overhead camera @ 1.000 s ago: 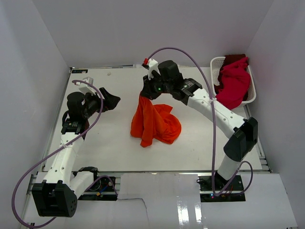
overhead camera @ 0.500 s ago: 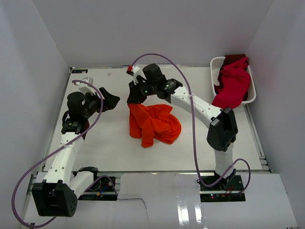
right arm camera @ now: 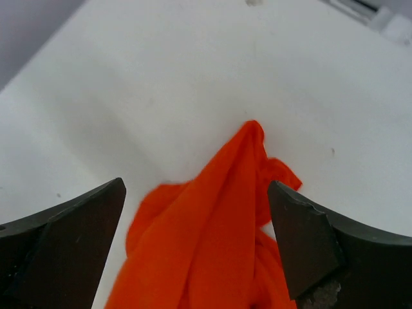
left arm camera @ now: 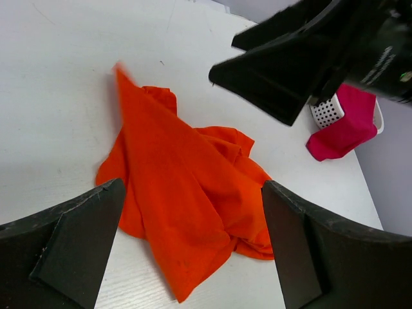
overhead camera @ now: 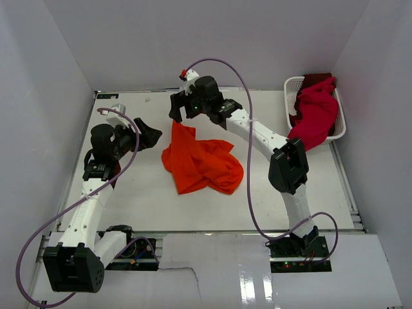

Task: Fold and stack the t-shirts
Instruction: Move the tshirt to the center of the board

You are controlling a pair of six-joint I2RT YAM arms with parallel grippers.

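Note:
The bright orange t-shirt [overhead camera: 201, 162] lies crumpled in the middle of the table [overhead camera: 148, 199], one corner stretched toward the back left. My right gripper [overhead camera: 175, 113] hovers open just above that corner, with nothing between its fingers. In the right wrist view the orange t-shirt [right arm camera: 212, 257] hangs loose below the open right gripper [right arm camera: 195, 187]. My left gripper [overhead camera: 145, 136] stands open to the left of the shirt, apart from it. The left wrist view shows the orange t-shirt [left arm camera: 183, 193] ahead of the open left gripper [left arm camera: 193, 187]. A crimson t-shirt [overhead camera: 315, 114] drapes over the basket, a dark red one [overhead camera: 318, 79] behind it.
The white lattice basket [overhead camera: 293, 87] stands at the back right corner. White walls close in the table on three sides. The right arm [overhead camera: 257, 132] stretches across the back of the table, its purple cable looping above. Its black fingers [left arm camera: 283, 77] show in the left wrist view.
My right gripper carried the orange t-shirt's corner to the back left, then opened and let it go. The shirt has dropped and spread wider on the table. The left arm has not moved.

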